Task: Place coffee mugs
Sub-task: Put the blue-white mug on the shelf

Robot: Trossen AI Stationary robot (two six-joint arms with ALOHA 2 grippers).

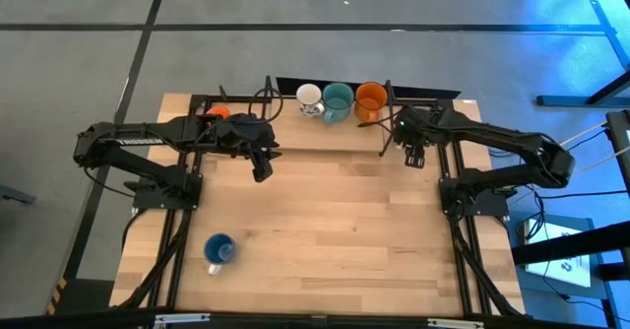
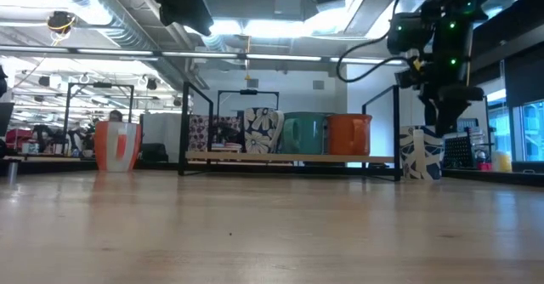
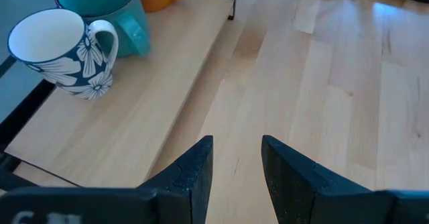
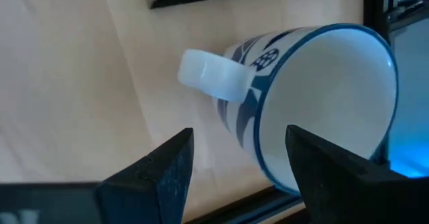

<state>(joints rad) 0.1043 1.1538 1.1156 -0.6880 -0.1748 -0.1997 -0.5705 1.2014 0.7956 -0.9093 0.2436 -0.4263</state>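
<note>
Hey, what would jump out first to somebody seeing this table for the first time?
Three mugs lined up on the rack at the table's far edge: a white floral mug, a teal mug and an orange mug. A lone blue mug sits near the front, while the right gripper hovers open over a blue-patterned mug.

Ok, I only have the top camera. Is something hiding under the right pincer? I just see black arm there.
Observer: Yes. The right wrist view shows a white mug with blue markings just ahead of the right pincer, whose fingers are open.
Operator: Is it tipped over?
Observer: No. In the low view it stands upright on the table, below that pincer.
Operator: And the mug that looks white from above, at the back, is it plain?
Observer: Only inside. The left wrist view shows that flowered mug is dark blue outside with white flowers.
</note>
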